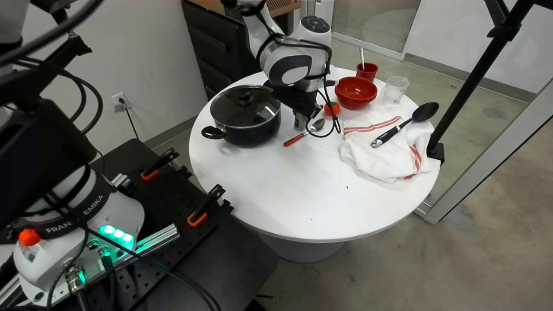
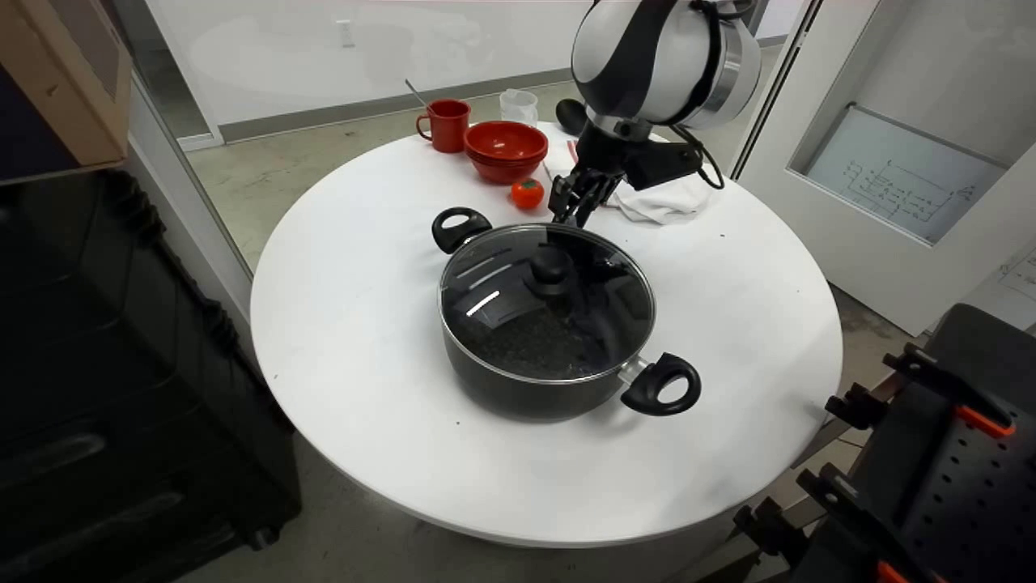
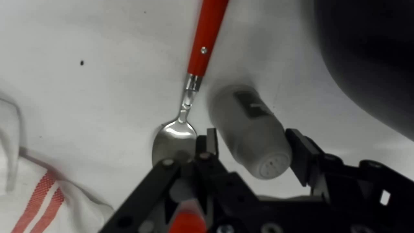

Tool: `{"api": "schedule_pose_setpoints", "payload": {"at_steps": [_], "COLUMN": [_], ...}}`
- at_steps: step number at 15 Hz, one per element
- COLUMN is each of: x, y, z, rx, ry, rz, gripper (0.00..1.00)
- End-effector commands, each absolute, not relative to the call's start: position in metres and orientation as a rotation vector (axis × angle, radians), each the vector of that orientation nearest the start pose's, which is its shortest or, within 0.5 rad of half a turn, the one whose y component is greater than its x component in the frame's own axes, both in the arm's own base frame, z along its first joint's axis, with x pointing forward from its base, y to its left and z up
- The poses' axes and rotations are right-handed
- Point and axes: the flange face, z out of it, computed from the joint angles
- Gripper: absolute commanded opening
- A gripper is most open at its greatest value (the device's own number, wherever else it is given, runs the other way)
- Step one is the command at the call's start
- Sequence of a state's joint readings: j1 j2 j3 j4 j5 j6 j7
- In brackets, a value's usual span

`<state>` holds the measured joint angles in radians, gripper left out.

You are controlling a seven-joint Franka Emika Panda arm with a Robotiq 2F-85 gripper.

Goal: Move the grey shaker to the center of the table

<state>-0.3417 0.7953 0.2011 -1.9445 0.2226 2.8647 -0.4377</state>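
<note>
The grey shaker (image 3: 249,129) stands on the white table (image 1: 276,190), its domed, holed top toward the wrist camera. In an exterior view the shaker (image 1: 300,122) shows just under my gripper (image 1: 307,110), beside the black pot. In an exterior view (image 2: 348,324) of the table, the shaker is mostly hidden behind the pot and my gripper (image 2: 571,199). In the wrist view my gripper (image 3: 252,145) is open, with one finger on each side of the shaker. The right finger looks close to or touching it; a gap shows at the left finger.
The black lidded pot (image 1: 246,114) stands close beside the shaker. A red-handled spoon (image 3: 207,38) lies on its other side. A tomato (image 2: 527,194), red bowls (image 2: 506,150), red mug (image 2: 447,125), clear cup (image 1: 394,89) and towel (image 1: 380,160) with a black spoon (image 1: 425,111) lie around.
</note>
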Motion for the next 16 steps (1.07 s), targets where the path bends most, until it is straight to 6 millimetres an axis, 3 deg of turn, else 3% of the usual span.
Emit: {"api": "schedule_pose_setpoints", "payload": {"at_steps": [1, 2, 4, 8, 11, 16], "x": [0.606, 0.605, 0.604, 0.594, 0.582, 0.557], "y": [-0.105, -0.107, -0.108, -0.097, -0.082, -0.072], "z": [0.09, 0.09, 0.091, 0.113, 0.152, 0.242], "rx": [-2.968, -2.969, -2.966, -2.911, -2.87, -2.794], "ry": [-0.031, -0.028, -0.021, -0.04, -0.069, -0.14], "rz": [-0.294, -0.294, -0.288, -0.231, -0.211, -0.365], "gripper": [0.82, 0.84, 1.0, 1.0, 1.0, 1.0]}}
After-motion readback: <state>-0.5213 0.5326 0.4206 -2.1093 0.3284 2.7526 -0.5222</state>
